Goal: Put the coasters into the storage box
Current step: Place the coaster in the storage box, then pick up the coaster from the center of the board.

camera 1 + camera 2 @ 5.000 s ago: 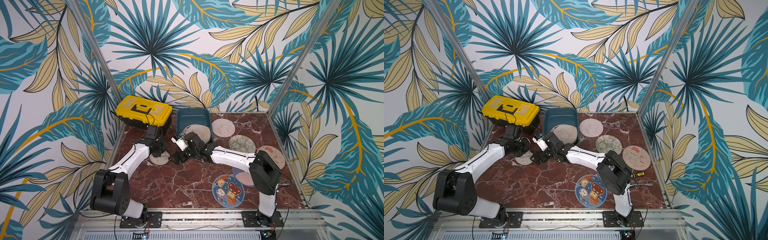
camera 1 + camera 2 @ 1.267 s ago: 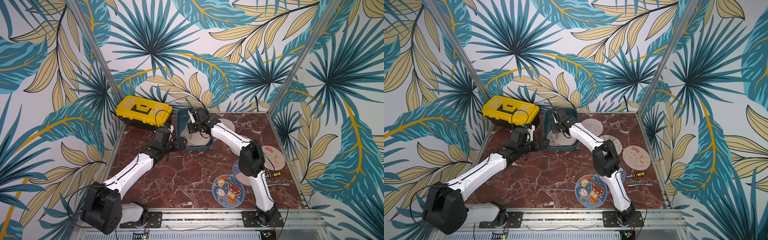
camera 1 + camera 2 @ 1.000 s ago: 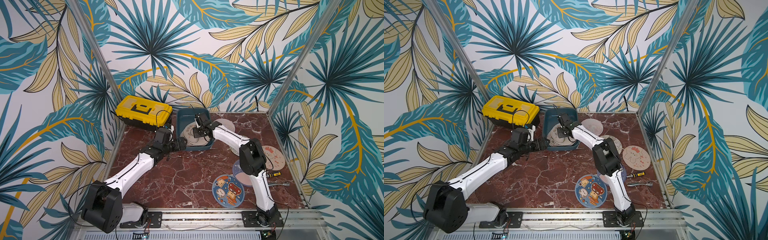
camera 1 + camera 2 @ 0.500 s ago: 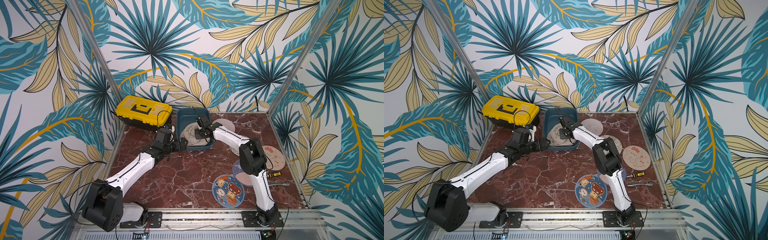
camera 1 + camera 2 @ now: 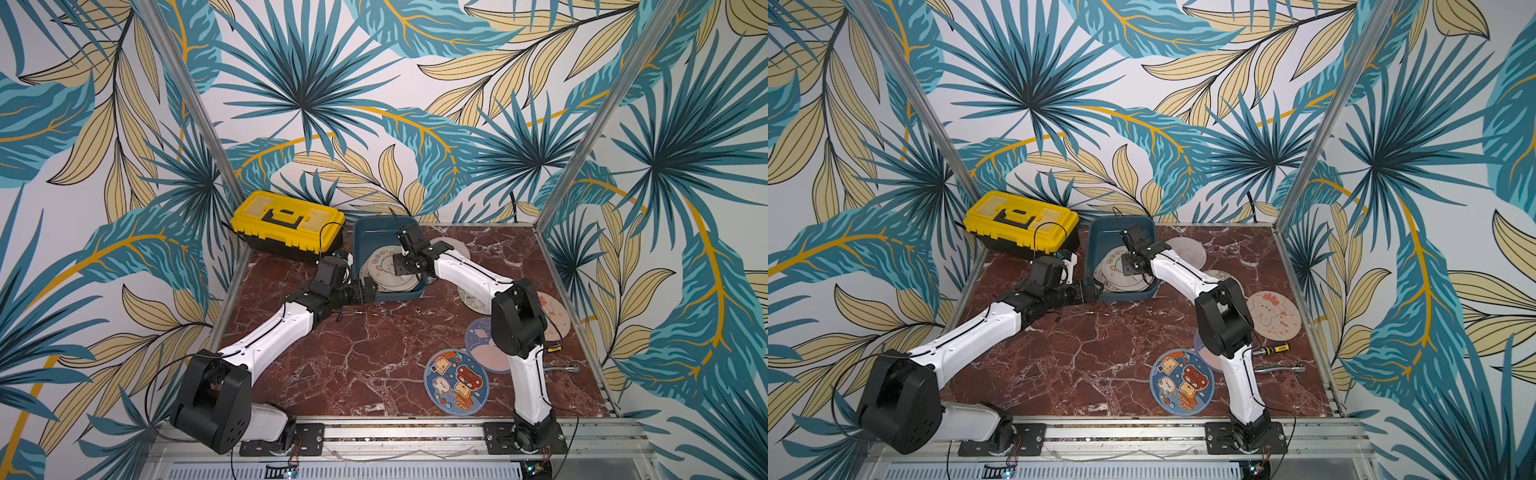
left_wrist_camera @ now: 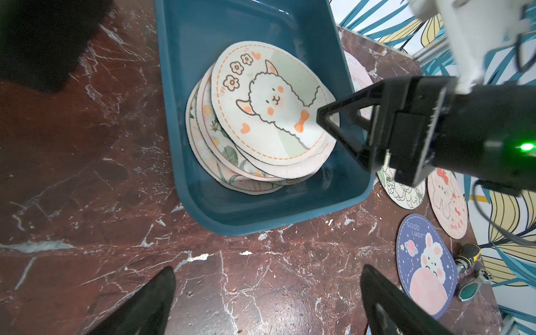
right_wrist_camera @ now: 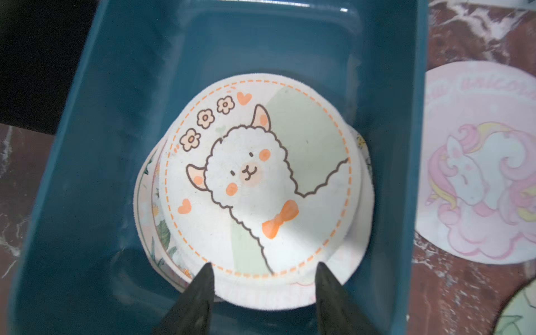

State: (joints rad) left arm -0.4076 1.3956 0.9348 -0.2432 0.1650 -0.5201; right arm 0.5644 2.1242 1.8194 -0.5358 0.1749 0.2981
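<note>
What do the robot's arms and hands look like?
The left arm and right arm have white shells, bulky black joints and thin black cables. The left hand and right hand are black with pointed fingers; a green light glows at the right wrist.

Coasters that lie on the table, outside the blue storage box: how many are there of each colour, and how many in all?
Pink: 2 (unicorn coaster, bunny coaster)
Blue: 2 (toast coaster, planet coaster)
Cream: 1 (flower coaster)
Total: 5
</note>
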